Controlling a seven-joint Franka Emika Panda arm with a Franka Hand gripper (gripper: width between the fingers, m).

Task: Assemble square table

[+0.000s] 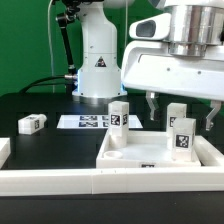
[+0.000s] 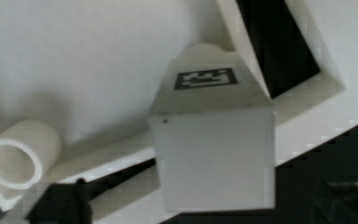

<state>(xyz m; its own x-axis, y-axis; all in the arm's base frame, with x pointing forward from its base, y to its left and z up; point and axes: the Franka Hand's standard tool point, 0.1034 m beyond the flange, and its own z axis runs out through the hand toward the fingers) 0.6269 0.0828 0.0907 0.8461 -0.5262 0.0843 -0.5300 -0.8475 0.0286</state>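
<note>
No readable writing shows, only black-and-white square tags on the legs [image 1: 119, 114] and on the marker board [image 1: 88, 122]. The claw [image 1: 179, 112] hangs wide open over the square slab [image 1: 130, 152], fingers either side of an upright leg [image 1: 176, 116], gripping nothing. The slab lies on the dark surface [image 1: 45, 140].

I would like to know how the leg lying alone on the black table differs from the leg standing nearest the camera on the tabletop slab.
The lone leg lies on its side on the black table; the near leg stands upright on the slab. The lone leg is far from the gripper, the near leg just below it. Both are white blocks with black-and-white tags.
</note>
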